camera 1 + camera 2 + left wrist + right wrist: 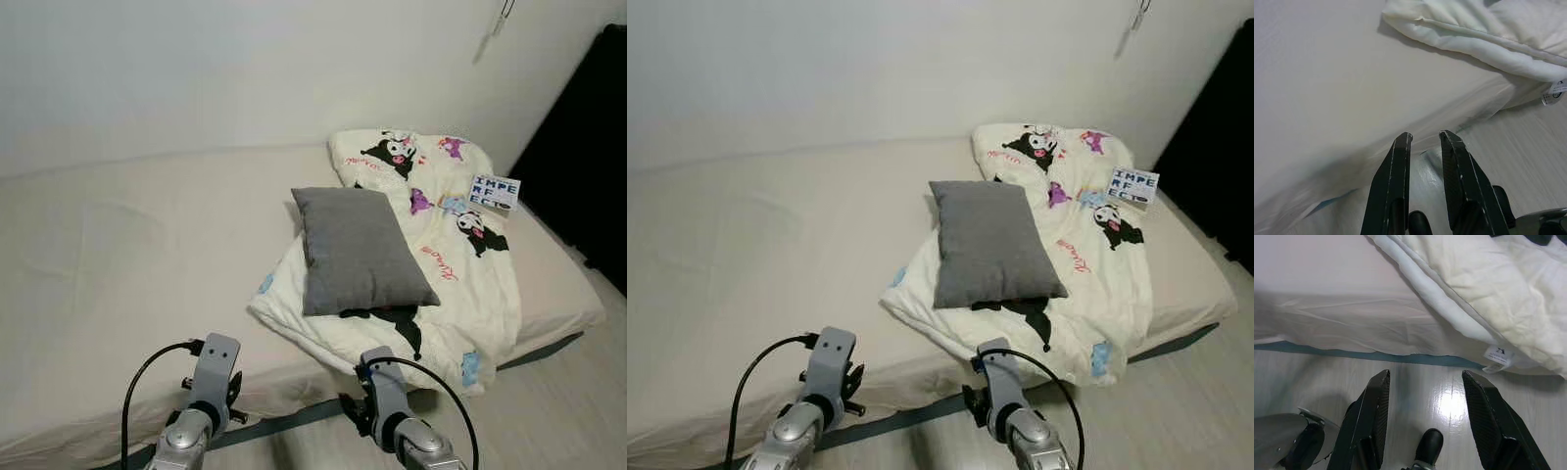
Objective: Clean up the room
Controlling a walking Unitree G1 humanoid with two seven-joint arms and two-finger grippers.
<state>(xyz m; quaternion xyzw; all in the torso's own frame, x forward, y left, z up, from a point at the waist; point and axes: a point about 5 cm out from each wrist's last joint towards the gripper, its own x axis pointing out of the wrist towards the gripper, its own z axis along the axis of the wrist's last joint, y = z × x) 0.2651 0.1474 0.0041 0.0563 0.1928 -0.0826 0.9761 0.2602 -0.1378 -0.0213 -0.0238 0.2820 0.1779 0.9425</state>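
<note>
A grey pillow (358, 250) lies on a cream quilt with cartoon prints (460, 255), bunched on the right half of a bed with a cream sheet (118, 255). A small white box with blue letters (494, 192) rests on the quilt near the far right. Both arms are low at the bed's near edge. My left gripper (1425, 139) has its fingers (1396, 181) a little apart over the mattress side, holding nothing. My right gripper (1425, 377) stands open above the pale floor, below the quilt's hanging edge (1488, 328) with its white label (1497, 357).
A white wall runs behind the bed. A dark panel or curtain (588, 157) stands at the far right. Pale wood floor (578, 411) shows to the right of the bed and under my arms. A cord hangs on the wall (495, 24) at the top right.
</note>
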